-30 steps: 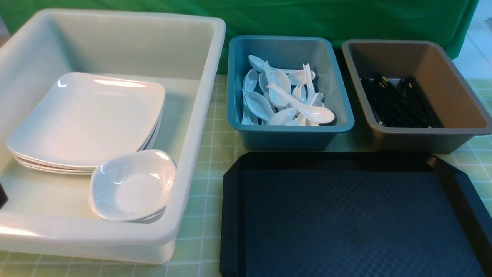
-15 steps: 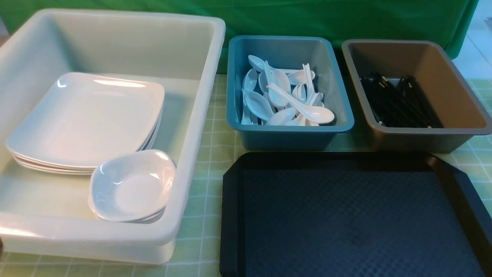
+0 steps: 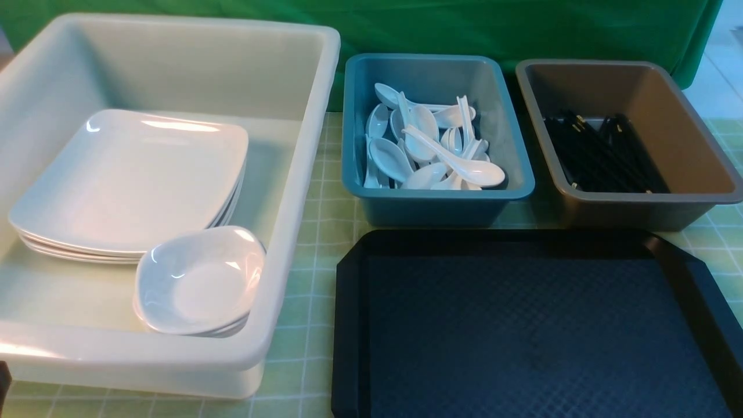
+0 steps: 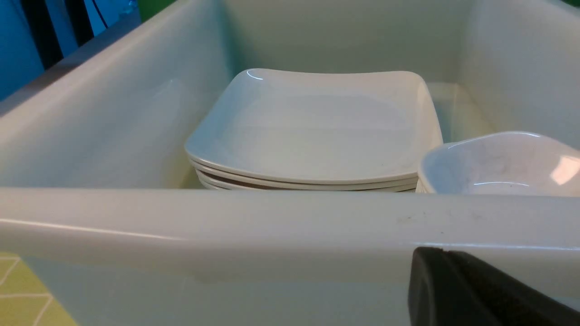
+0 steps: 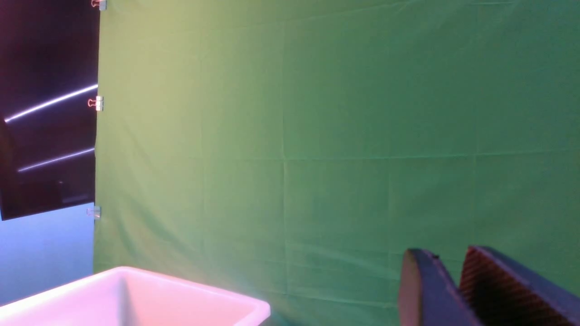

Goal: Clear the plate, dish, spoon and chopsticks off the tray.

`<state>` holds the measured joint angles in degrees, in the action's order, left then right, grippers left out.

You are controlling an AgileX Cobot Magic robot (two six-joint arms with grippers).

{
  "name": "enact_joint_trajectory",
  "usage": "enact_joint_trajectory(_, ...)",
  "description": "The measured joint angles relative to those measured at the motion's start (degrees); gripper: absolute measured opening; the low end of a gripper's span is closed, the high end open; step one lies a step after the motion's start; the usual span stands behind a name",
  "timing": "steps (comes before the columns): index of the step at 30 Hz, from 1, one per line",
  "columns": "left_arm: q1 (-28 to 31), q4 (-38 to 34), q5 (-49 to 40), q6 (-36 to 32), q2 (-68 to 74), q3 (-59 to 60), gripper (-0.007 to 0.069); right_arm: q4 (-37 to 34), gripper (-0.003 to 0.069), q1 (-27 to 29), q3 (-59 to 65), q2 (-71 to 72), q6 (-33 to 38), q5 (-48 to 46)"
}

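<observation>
Left gripper (image 4: 476,290) dips back into frame's lower-left corner, jaws shut and empty; tray (image 3: 348,325) at lower right sits bare, plate (image 3: 133,174) binned, so I lower the left arm gently.

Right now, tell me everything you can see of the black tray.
The tray is a big black rectangle of what looks like plastic, with cut-off corners, a raised smooth rim and a fine diamond-textured floor. It lies flat on the green checked tablecloth, nearest the robot on its right side, running out of the front view at the bottom and right. Nothing shows on the part of its floor in view. The blue tub and the brown-grey tub stand just behind it.
</observation>
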<state>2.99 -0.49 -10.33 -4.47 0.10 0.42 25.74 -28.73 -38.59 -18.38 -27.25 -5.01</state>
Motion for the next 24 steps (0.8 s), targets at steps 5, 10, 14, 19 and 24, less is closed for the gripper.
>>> enact_joint_trajectory(5, 0.0, 0.0, 0.15, 0.01, 0.0, 0.0, -0.0006, 0.0, 0.014, 0.0, 0.0, 0.0, 0.0, 0.0)
enact_joint_trajectory(10, 0.0, 0.0, 0.15, 0.01, 0.0, 0.0, -0.0006, 0.0, 0.0145, 0.0, 0.0, 0.0, 0.0, 0.0)
enact_joint_trajectory(14, 0.0, 0.0, 0.15, 0.01, 0.0, 0.0, -0.0006, -0.94, 0.0148, 0.0, 0.0, 0.0, 1.65, 0.29)
enact_joint_trajectory(19, 0.0, 0.0, 0.2, 0.01, 0.0, 0.0, -0.0006, -19.06, 0.0157, -0.67, 0.0, -0.61, 22.38, 0.79)
enact_joint_trajectory(24, 0.0, 0.0, 0.2, 0.01, 0.0, 0.0, -0.0006, -31.37, 0.0162, -1.39, 0.0, -3.44, 37.05, 0.62)
